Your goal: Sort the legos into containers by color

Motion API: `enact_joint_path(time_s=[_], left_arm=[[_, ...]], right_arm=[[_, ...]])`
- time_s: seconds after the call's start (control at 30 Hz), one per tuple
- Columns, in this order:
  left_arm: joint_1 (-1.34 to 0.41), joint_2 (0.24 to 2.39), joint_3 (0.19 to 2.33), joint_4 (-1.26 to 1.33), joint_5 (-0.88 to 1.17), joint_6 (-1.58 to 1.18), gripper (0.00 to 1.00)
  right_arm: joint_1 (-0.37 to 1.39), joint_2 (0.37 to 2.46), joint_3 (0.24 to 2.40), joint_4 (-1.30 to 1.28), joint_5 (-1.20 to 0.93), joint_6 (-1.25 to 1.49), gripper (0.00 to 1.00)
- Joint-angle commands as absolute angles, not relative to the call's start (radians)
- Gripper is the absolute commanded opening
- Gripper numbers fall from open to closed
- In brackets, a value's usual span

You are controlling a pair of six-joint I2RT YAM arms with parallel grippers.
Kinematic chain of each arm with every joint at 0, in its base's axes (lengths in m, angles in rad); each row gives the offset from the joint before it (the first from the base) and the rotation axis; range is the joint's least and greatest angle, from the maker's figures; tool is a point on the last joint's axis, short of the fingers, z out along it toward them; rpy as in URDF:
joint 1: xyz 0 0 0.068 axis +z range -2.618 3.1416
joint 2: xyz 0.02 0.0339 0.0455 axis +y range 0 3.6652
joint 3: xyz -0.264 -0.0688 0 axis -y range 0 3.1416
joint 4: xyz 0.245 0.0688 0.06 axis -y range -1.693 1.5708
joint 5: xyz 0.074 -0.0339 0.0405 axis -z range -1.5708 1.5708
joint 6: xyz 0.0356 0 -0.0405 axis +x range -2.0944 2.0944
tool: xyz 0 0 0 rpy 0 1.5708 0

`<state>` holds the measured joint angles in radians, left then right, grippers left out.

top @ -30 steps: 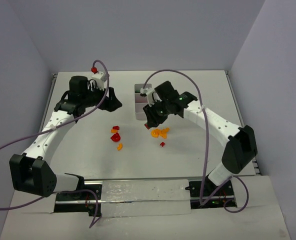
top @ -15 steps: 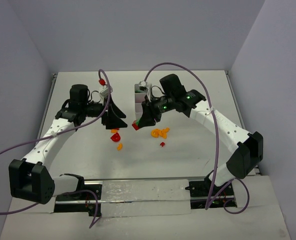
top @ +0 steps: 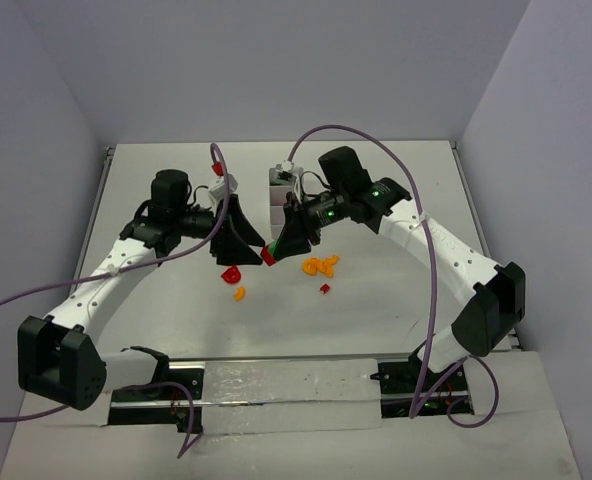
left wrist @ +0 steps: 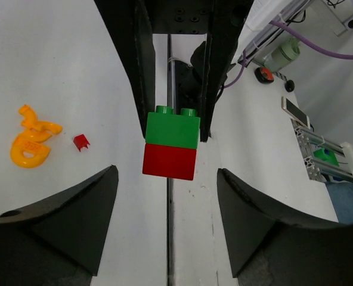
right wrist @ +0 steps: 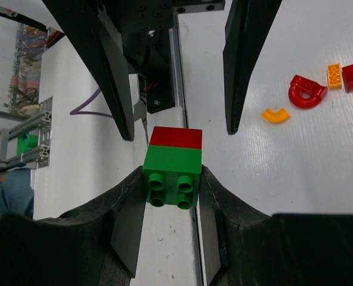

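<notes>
Right end effector (right wrist: pixel 172 182), studded green lego (right wrist: pixel 172 170) pinched

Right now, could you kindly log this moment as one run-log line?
right pincer shut on green brick | red brick stuck to it | left pincer open, facing both

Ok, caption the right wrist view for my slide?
Right claw grips green brick joined to red brick; open left claw faces it.

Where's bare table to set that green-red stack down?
Bare: near strip between the orange pile and the table edge; far right corner too. Crowded: centre, where left gripper and right gripper, holding the stack, meet by the tray.
</notes>
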<state>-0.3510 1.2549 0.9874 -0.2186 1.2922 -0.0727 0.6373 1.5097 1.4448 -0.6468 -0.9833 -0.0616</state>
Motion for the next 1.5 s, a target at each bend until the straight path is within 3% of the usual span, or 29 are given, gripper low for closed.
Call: enact_joint_path(time_s=[0.0, 0.33, 0.5, 0.6, 0.87, 1.07, 1.37, 1.47], left_arm=[[-0.375, 1.250, 1.004, -0.158, 1.320, -0.083, 0.71], [-0.386, 1.262, 1.013, -0.106, 1.308, -0.134, 0.49], [-0.395, 1.262, 1.008, -0.094, 1.315, -0.152, 0.25], [-0.396, 1.261, 1.009, -0.140, 1.317, -0.115, 0.02], [-0.390, 1.249, 0.975, -0.405, 1.183, 0.150, 0.00], [-0.397, 1.297, 0.992, -0.234, 0.822, -0.060, 0.00], [-0.531, 1.598, 1.343, -0.193, -0.026, -0.331, 0.00], [-0.572, 1.658, 1.416, -0.193, -0.104, -0.370, 0.00]], right_arm=[[0.645, 1.509, 1.493, -0.629, -1.023, -0.051, 0.00], [0.647, 1.526, 1.491, -0.641, -1.040, -0.052, 0.00], [0.647, 1.525, 1.492, -0.643, -1.028, -0.056, 0.00], [0.642, 1.528, 1.498, -0.651, -1.012, -0.058, 0.00], [0.475, 1.543, 1.590, -0.686, -1.021, -0.054, 0.00], [0.347, 1.552, 1.635, -0.678, -0.977, -0.037, 0.00], [0.304, 1.542, 1.574, -0.564, -0.513, 0.077, 0.00], [0.299, 1.534, 1.568, -0.537, -0.451, 0.097, 0.00]])
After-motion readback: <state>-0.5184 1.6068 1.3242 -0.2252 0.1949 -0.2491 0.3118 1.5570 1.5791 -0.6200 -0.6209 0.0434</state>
